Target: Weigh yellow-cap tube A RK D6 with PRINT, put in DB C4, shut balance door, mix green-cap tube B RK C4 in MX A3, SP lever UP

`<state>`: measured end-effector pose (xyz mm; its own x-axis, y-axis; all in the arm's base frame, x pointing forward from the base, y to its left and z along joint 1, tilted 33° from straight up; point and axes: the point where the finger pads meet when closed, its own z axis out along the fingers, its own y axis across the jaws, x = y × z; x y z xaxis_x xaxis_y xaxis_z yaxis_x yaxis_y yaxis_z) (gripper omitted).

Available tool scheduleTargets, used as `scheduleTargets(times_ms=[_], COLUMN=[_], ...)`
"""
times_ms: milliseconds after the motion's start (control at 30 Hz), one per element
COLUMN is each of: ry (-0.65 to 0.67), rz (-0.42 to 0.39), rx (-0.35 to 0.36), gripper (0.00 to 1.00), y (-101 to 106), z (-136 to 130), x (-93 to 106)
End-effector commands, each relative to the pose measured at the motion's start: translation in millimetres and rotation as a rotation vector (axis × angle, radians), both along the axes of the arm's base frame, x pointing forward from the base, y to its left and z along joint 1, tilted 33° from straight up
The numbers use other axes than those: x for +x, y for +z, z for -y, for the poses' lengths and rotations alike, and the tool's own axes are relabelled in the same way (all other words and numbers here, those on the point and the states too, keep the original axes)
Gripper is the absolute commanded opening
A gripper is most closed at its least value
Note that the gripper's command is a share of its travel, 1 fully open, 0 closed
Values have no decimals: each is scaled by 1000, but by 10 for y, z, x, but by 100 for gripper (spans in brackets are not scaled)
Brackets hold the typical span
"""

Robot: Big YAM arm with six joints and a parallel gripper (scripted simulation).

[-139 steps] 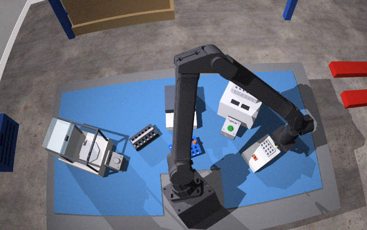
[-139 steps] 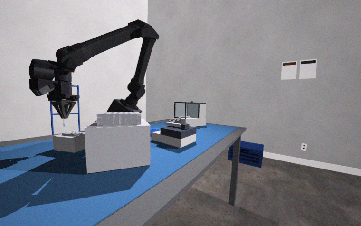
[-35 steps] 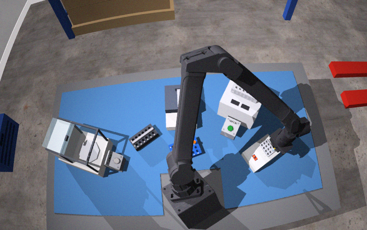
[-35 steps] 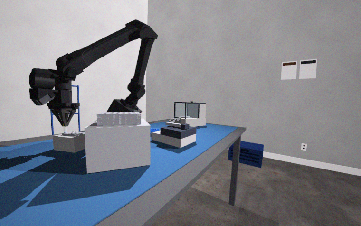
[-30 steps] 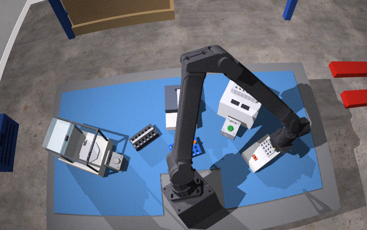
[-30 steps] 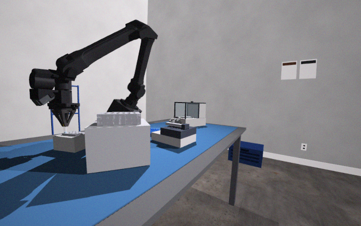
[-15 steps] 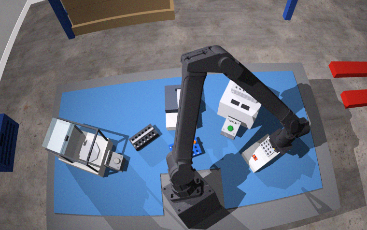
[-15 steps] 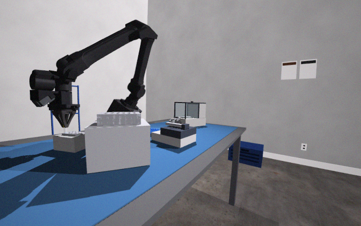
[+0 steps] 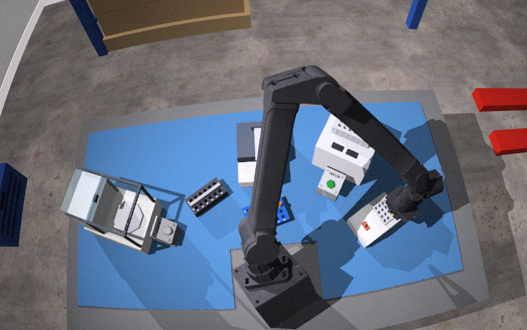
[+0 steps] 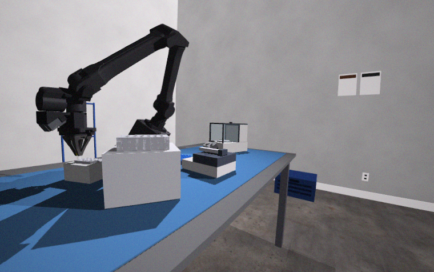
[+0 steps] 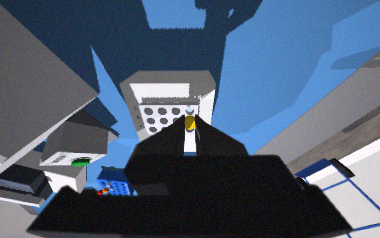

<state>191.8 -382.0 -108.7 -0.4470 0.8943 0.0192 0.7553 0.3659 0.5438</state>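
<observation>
My gripper is shut on tube A, the tube with the yellow cap. It hangs just over the back right corner of the dry block DB, whose bored top shows in the wrist view. The tube's clear tip is at the block's top; I cannot tell how deep it sits. From the side view the fingers point straight down, close above the block. The mixer MX with its green START key stands to the left of the block. The balance BAL stands at the far left with its top door slid open.
The tube rack RK lies by the arm's base, mostly hidden behind the arm. The magnet block MG and the spectrophotometer SP stand between balance and mixer. The mat's right edge is close behind the dry block.
</observation>
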Motion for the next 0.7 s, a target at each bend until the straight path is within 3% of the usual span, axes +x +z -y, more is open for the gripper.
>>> scheduleTargets(times_ms=[0, 133, 533, 567, 667], ry=[-8, 1, 1, -5, 1], rz=[5, -1, -1, 5, 0], rx=[-21, 4, 3, -21, -4], gripper=[9, 9, 9, 9, 9], y=[27, -78, -119, -41, -117], z=[63, -36, -47, 46, -20], x=[51, 70, 94, 100, 112])
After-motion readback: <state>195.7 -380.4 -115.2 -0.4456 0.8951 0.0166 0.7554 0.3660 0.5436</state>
